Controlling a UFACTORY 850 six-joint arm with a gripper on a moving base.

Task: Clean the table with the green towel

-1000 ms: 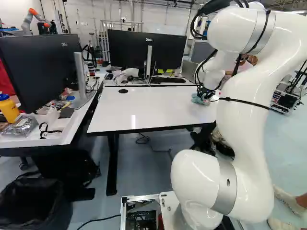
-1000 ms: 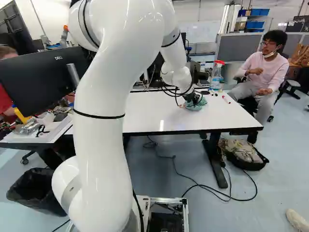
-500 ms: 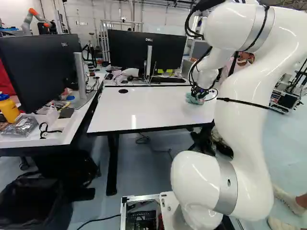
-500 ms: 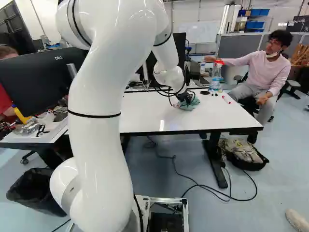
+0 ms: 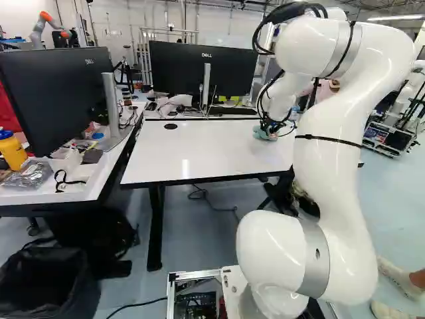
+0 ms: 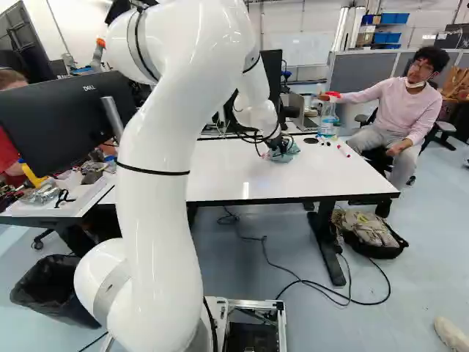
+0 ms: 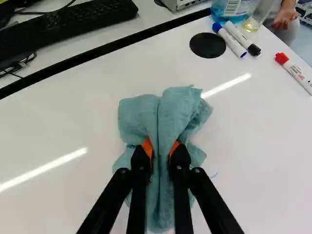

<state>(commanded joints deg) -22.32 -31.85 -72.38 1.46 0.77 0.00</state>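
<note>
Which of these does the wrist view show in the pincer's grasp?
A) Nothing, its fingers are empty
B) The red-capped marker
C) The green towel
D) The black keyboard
C: the green towel is bunched up between the two orange pads of the pincer, which press on its folds from both sides.

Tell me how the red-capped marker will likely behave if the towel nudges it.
The red-capped marker will probably roll: its rounded barrel lies on a glossy tabletop. It is likely light, being slim, so even a soft brush from the bunched towel might shift it. Its straight barrel looks stiff, unlikely to bend.
</note>
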